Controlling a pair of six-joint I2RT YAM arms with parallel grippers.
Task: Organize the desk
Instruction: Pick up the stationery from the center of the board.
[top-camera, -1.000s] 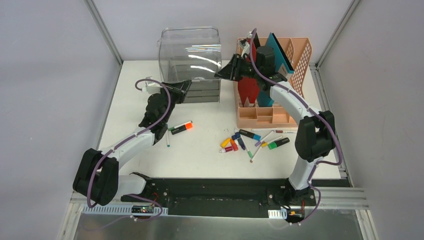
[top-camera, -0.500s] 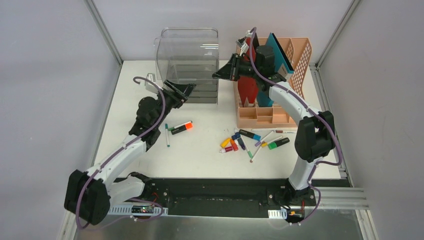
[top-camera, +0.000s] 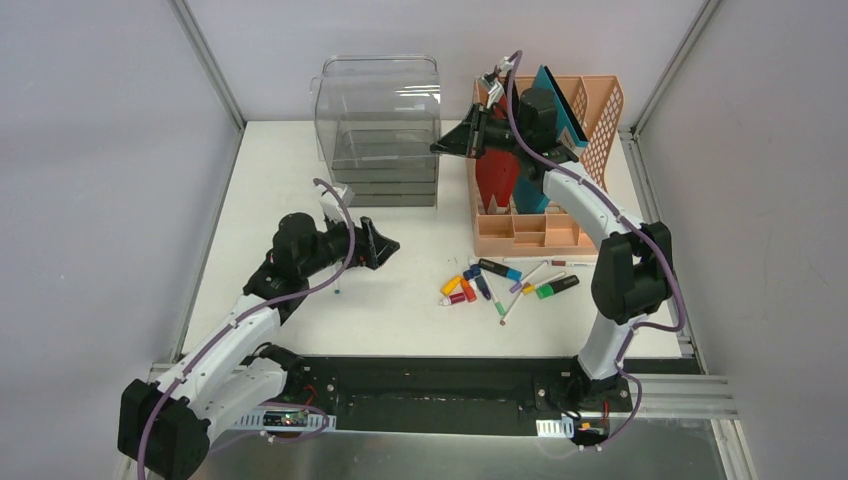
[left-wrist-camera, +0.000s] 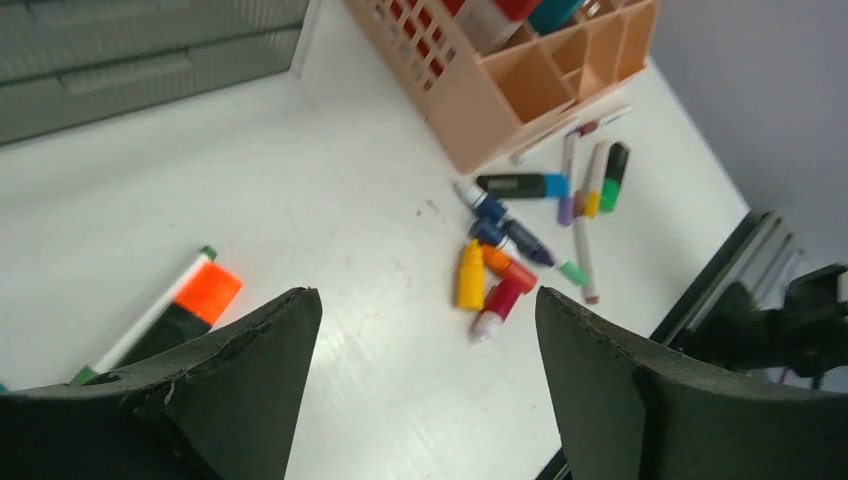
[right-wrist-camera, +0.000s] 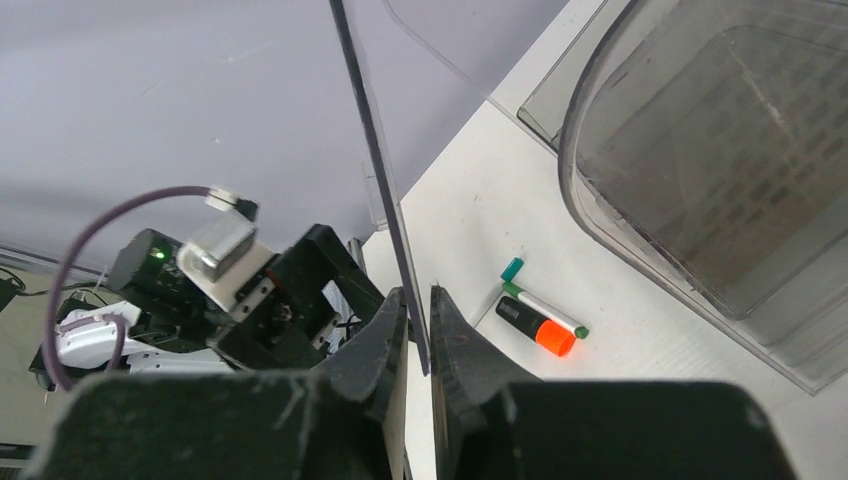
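The desk (top-camera: 420, 205) is a white tabletop with loose markers (top-camera: 478, 285) scattered near its front middle. My left gripper (top-camera: 388, 245) hovers low over the desk to the left of them, open, with nothing between its fingers (left-wrist-camera: 428, 300). An orange highlighter (left-wrist-camera: 205, 293) and a green-tipped pen (left-wrist-camera: 150, 320) lie just left of its left finger. My right gripper (top-camera: 442, 145) is raised at the right side of the clear plastic box (top-camera: 378, 105). It is shut on the thin edge of the box's clear wall (right-wrist-camera: 385, 190), pinched between the jaws (right-wrist-camera: 418, 305).
Grey drawers (top-camera: 390, 180) sit under the clear box at the back. A peach file rack (top-camera: 545, 228) with red and teal folders stands at the back right. Aluminium rails and grey walls edge the desk. The black base bar (top-camera: 430, 385) runs along the front.
My left gripper let go at the drawer box, opened, and pulled back toward the front middle. The right gripper closed on the clear wall and stayed there.
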